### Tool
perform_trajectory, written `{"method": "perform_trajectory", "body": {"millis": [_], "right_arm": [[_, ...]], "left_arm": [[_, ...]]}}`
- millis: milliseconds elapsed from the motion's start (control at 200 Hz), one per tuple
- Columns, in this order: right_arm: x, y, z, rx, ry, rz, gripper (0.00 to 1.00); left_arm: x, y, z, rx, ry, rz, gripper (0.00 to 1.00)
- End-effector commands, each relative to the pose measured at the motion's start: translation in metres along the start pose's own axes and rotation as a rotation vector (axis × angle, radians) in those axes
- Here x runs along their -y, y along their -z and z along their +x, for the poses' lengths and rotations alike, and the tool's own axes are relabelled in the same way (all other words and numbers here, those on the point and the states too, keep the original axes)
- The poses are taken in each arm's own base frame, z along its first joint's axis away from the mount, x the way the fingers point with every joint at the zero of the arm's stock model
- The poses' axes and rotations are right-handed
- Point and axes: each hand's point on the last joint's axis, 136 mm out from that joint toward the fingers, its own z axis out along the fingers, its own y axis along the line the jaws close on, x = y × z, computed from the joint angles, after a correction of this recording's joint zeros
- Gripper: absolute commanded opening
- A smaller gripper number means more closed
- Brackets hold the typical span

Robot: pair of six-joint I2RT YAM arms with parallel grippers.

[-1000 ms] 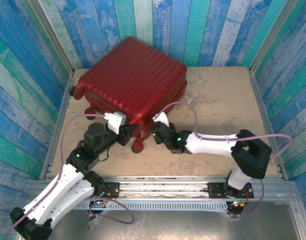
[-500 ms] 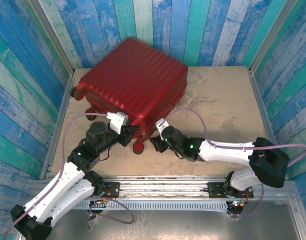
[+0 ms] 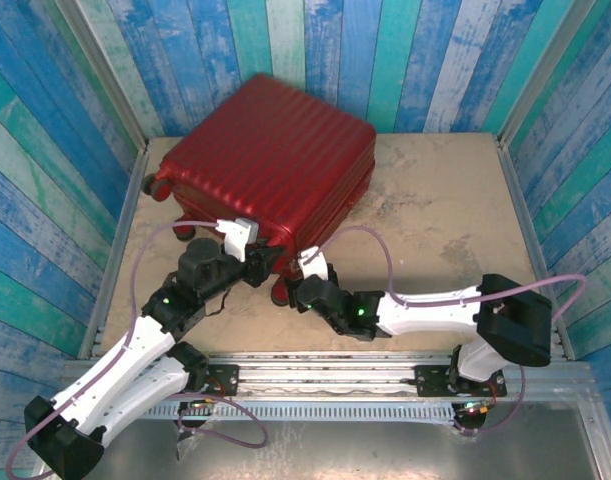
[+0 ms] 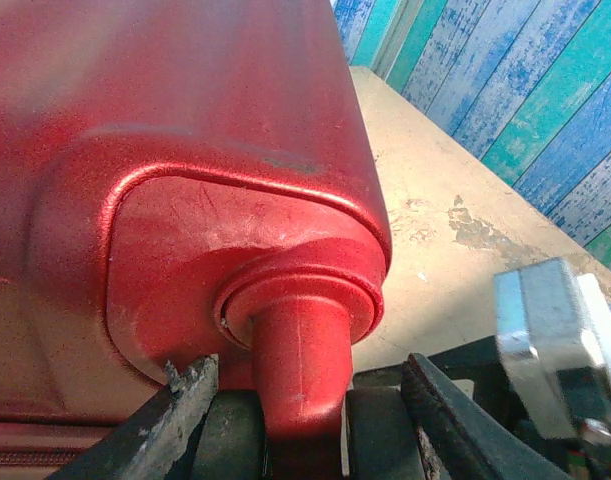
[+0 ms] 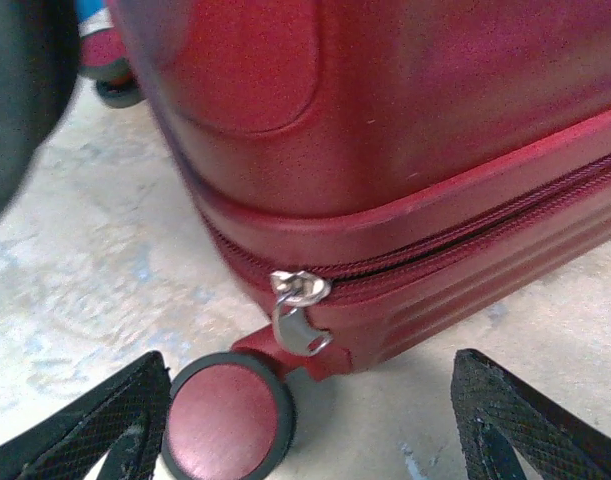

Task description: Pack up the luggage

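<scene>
We count one luggage [image 3: 265,160], shut, on the table [image 3: 455,200]. At its near corner, two grippers: left gripper [image 4: 303,410] clamps one caster [image 4: 297,340]; right gripper [image 5: 310,400] gapes, released, before one zipper pull [image 5: 298,315].

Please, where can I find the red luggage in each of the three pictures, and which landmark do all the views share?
Top external: the luggage lies closed in the upper centre, slightly to the left.
Left wrist: the luggage covers the left and centre, with its red wheel stem at the bottom.
Right wrist: the luggage spans the top, with the zipper pull and a wheel below.
Shared landmark: the beige table under it.
</scene>
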Motion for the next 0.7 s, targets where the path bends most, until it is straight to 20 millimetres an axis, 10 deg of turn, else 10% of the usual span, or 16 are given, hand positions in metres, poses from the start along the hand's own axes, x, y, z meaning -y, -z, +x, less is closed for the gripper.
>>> {"method": "perform_trajectory", "body": {"millis": [0, 240, 411, 696], "right_arm": [[0.011, -0.006, -0.01, 0.036, -0.029, 0.121, 0.74], [0.026, -0.015, -0.01, 0.041, -0.038, 0.214, 0.68], [0.031, -0.025, -0.005, 0.024, -0.013, 0.235, 0.33], [0.034, -0.03, -0.007, 0.024, 0.064, 0.145, 0.15]], "left_arm": [[0.034, 0.024, -0.077, 0.265, -0.064, 0.112, 0.0], [0.034, 0.024, -0.074, 0.262, -0.064, 0.116, 0.0], [0.034, 0.023, -0.073, 0.256, -0.069, 0.118, 0.0], [0.034, 0.025, -0.07, 0.242, -0.095, 0.11, 0.0]]}}
